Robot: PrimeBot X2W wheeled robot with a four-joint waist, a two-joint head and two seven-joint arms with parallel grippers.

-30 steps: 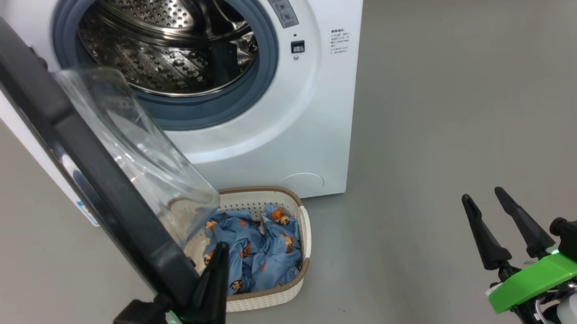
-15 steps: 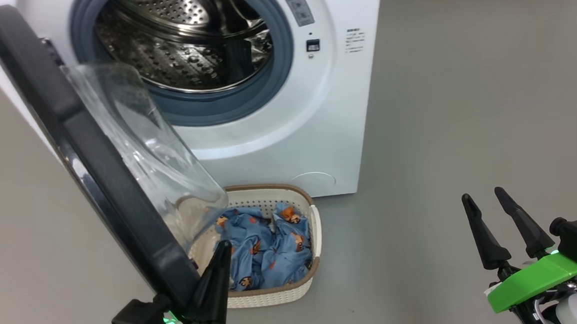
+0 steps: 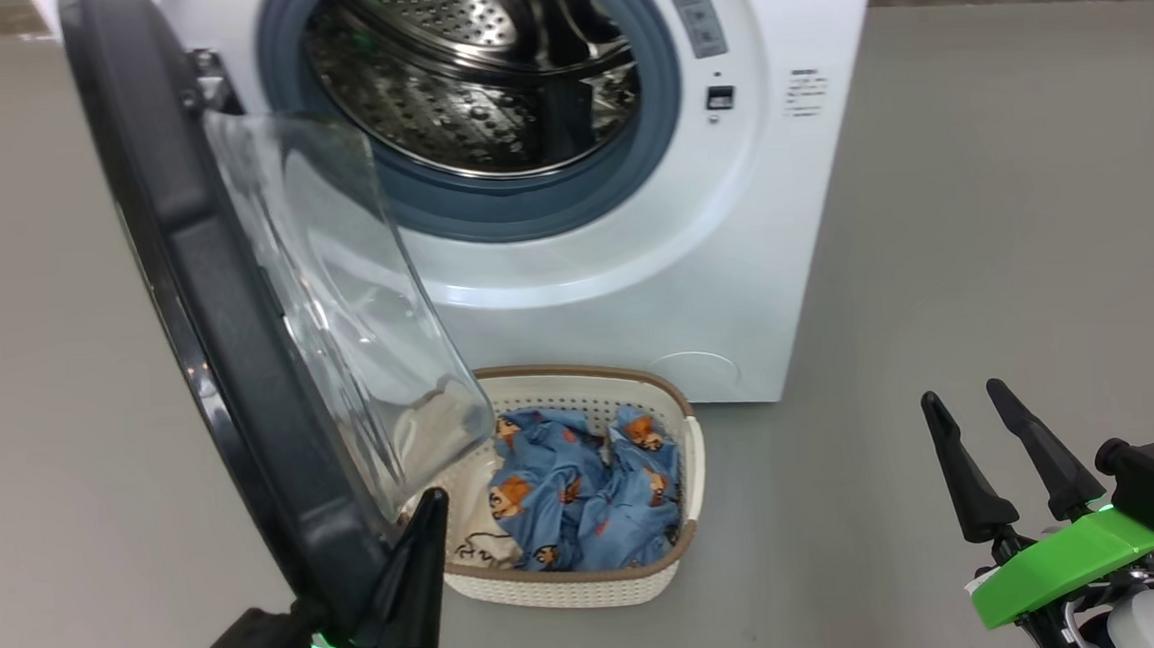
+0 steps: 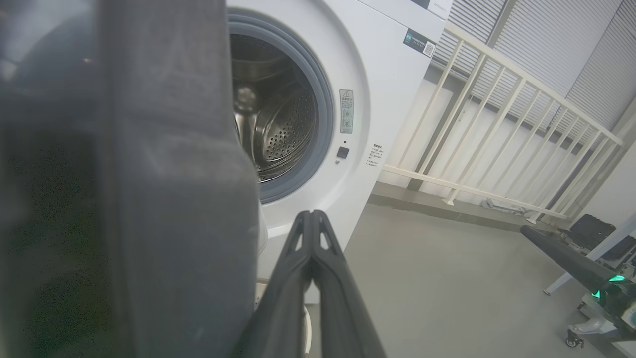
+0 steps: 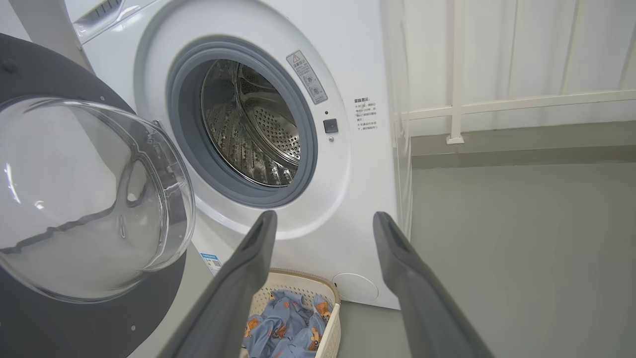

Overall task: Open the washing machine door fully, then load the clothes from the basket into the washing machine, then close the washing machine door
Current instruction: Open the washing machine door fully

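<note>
- Washing machine door [image 3: 230, 385] stands open, hanging over the basket [image 3: 580, 372].
- Clothes [image 3: 587, 494] lie in the basket, before the machine [image 3: 735, 284].
- Left claw [image 3: 433, 498], closed and empty, is beside the door's edge.
- Right claw [image 3: 962, 393]: spread wide, empty.

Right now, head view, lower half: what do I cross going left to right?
washing machine door → left gripper, shut, beside the door's lower edge → basket holding the clothes → right gripper, open

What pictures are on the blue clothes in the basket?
Orange-brown cartoon bears on the clothes, clearest in the head view.
</note>
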